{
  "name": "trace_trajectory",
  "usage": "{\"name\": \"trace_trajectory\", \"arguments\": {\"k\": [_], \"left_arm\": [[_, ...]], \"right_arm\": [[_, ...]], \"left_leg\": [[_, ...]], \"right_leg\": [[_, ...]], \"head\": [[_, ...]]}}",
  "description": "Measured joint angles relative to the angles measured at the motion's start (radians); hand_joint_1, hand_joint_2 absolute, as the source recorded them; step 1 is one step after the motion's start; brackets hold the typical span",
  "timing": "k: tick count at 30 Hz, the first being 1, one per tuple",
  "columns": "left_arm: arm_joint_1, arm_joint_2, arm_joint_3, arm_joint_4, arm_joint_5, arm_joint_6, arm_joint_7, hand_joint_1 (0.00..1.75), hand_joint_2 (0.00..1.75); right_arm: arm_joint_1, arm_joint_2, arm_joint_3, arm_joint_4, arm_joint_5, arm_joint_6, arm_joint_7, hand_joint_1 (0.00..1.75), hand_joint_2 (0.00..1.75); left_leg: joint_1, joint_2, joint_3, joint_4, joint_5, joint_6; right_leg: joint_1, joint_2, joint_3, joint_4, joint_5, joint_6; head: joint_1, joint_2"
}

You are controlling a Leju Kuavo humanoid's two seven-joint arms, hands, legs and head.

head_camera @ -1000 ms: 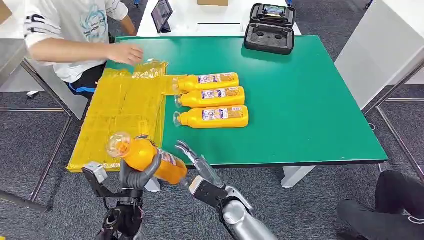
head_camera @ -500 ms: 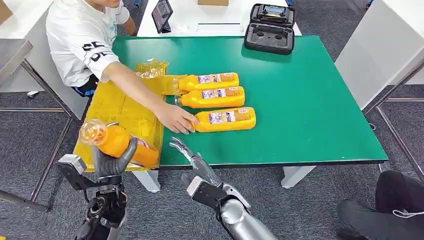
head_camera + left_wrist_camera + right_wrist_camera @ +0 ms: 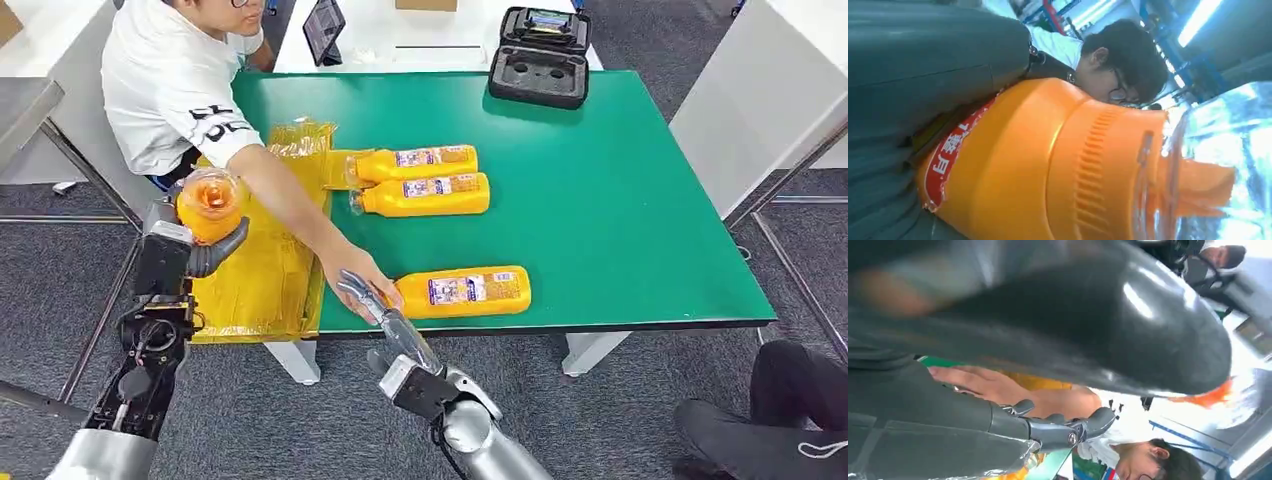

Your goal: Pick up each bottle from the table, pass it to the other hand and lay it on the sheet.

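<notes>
My left hand (image 3: 195, 250) grips an orange bottle (image 3: 209, 204) with a clear cap, raised above the left side of the yellow sheet (image 3: 255, 265). The left wrist view shows that bottle (image 3: 1048, 165) close up against my hand (image 3: 913, 100). My right hand (image 3: 385, 320) hovers at the table's near edge with fingers apart and nothing in it; its fingers (image 3: 1058, 427) show in the right wrist view. A person's hand (image 3: 360, 275) rests on the cap end of a third bottle (image 3: 465, 291) lying near that edge. Two more bottles (image 3: 415, 162) (image 3: 425, 194) lie side by side further back.
A person in a white shirt (image 3: 170, 85) leans over the sheet from the left, arm stretched across it. A black case (image 3: 540, 60) and a tablet (image 3: 322, 28) stand at the back. The green table (image 3: 620, 200) has bare room on its right half.
My left hand has lifted the bottle up and further over the sheet. The person has dragged the nearest bottle toward the table's front edge. My right hand has barely moved.
</notes>
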Motion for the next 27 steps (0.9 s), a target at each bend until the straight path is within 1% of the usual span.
{"name": "trace_trajectory", "arguments": {"k": [4,5,11,16,23,24,25,27], "left_arm": [[-0.070,0.046,-0.043,0.081,-0.171,-0.061,0.075,1.75,1.75],[-0.101,0.067,-0.062,0.116,-0.217,-0.092,0.095,1.75,1.75],[-0.218,0.137,-0.155,0.263,-0.343,-0.195,0.115,1.75,1.75],[-0.295,0.154,-0.228,0.357,-0.403,-0.271,0.130,1.75,1.75],[-0.346,0.156,-0.283,0.437,-0.425,-0.334,0.160,1.73,1.75],[-0.353,0.156,-0.291,0.451,-0.425,-0.351,0.165,1.59,1.75],[-0.357,0.153,-0.293,0.467,-0.420,-0.369,0.166,1.75,1.75],[-0.360,0.149,-0.298,0.490,-0.416,-0.381,0.167,1.75,1.75]], "right_arm": [[0.001,0.000,0.000,0.000,-0.008,0.012,0.000,0.00,0.00],[0.003,0.000,-0.001,0.000,-0.010,0.020,-0.002,0.00,0.00],[0.002,0.000,-0.002,0.000,-0.010,0.034,-0.011,0.00,0.00],[0.001,-0.004,-0.012,0.000,-0.017,0.039,-0.011,0.00,0.00],[0.002,-0.006,-0.020,0.000,-0.016,0.044,-0.011,0.00,0.00],[0.002,-0.006,-0.023,0.000,-0.015,0.046,-0.011,0.00,0.00],[0.002,-0.006,-0.026,0.000,-0.014,0.048,-0.012,0.00,0.00],[0.002,-0.006,-0.032,0.000,-0.014,0.050,-0.013,0.00,0.00]], "left_leg": [[0.000,0.001,0.000,0.000,0.000,0.000],[0.000,0.001,0.000,0.000,0.000,-0.001],[0.002,0.001,0.000,0.000,0.001,-0.002],[0.002,0.001,-0.001,0.000,0.001,-0.002],[0.002,0.001,-0.001,0.000,0.001,-0.002],[0.002,0.001,-0.001,0.000,0.001,-0.002],[0.002,0.001,-0.001,0.000,0.001,-0.002],[0.002,0.001,-0.001,0.000,0.001,-0.002]], "right_leg": [[0.000,0.001,0.000,0.000,0.000,0.000],[0.000,0.001,0.000,0.000,0.000,0.000],[0.002,0.001,0.000,0.000,0.000,0.000],[0.001,0.001,0.000,0.000,0.000,0.000],[0.001,0.001,-0.001,0.000,0.000,0.000],[0.002,0.001,-0.001,0.000,0.000,0.000],[0.002,0.001,-0.001,0.000,0.000,0.000],[0.002,0.001,-0.001,0.000,0.000,0.000]], "head": [[-0.001,0.000],[0.000,0.000],[-0.001,0.000],[0.000,0.000],[0.000,0.000],[0.000,0.000],[0.000,0.000],[0.000,0.000]]}}
